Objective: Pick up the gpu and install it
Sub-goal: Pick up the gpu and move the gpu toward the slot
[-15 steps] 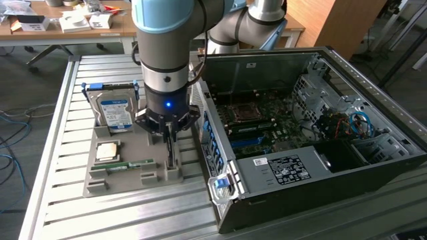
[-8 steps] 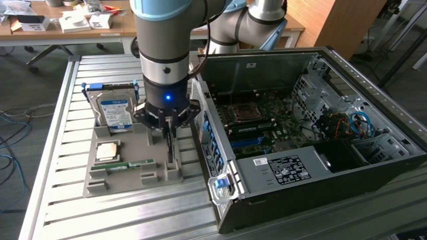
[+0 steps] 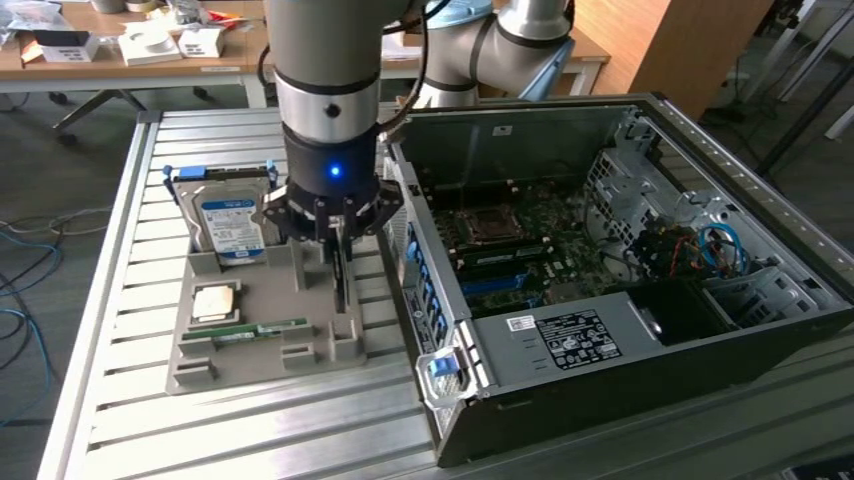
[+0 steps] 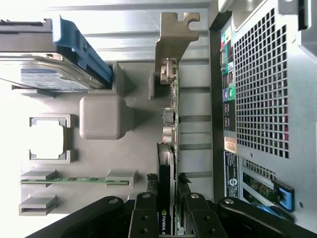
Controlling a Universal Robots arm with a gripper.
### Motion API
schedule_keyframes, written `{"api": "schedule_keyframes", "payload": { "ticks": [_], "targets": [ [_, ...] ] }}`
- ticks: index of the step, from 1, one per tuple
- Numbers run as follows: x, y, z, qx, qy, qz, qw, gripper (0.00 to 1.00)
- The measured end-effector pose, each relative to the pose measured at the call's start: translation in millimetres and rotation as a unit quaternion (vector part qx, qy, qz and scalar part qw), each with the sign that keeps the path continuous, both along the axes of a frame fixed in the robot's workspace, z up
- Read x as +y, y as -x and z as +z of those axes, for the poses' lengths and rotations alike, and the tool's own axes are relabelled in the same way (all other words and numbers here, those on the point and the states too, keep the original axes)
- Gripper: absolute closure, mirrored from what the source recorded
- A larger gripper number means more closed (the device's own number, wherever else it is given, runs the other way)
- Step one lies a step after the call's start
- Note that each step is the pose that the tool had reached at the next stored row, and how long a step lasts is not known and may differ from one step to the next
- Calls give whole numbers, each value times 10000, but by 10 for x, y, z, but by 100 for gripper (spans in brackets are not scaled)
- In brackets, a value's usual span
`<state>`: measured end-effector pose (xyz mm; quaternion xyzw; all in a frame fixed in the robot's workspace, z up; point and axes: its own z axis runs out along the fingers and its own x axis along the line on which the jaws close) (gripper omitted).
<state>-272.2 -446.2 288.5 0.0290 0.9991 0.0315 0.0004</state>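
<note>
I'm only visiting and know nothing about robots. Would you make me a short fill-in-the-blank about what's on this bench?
1. The gpu is held on ____ above the gray holder, right under the gripper.
2. The hard drive has a ____ label.
3. The memory stick is ____ in colour.
4. The computer case has its upper side ____.
Missing words: edge; blue; green; open.

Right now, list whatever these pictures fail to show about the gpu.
- gpu faces: edge-on in both views.
- Its top edge, exterior view: behind the gripper.
- Its label, wrist view: cut off by the picture's edge.
</note>
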Motion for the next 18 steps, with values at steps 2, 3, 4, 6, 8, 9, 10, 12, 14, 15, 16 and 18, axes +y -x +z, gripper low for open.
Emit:
{"api": "schedule_keyframes", "payload": {
  "ticks": [2, 3, 4, 6, 8, 9, 10, 12, 14, 15, 16, 18],
  "targets": [
    [0, 0, 73, 0, 0, 0, 10000, 74],
    [0, 0, 112, 0, 0, 0, 10000, 74],
    [0, 0, 150, 0, 0, 0, 10000, 74],
    [0, 0, 230, 0, 0, 0, 10000, 74],
    [0, 0, 300, 0, 0, 0, 10000, 74],
    [0, 0, 332, 0, 0, 0, 10000, 74],
    [0, 0, 367, 0, 0, 0, 10000, 74],
    [0, 0, 439, 0, 0, 0, 10000, 74],
    [0, 0, 499, 0, 0, 0, 10000, 74],
    [0, 0, 527, 0, 0, 0, 10000, 74],
    [0, 0, 558, 0, 0, 0, 10000, 74],
    [0, 0, 630, 0, 0, 0, 10000, 74]
  ]
}}
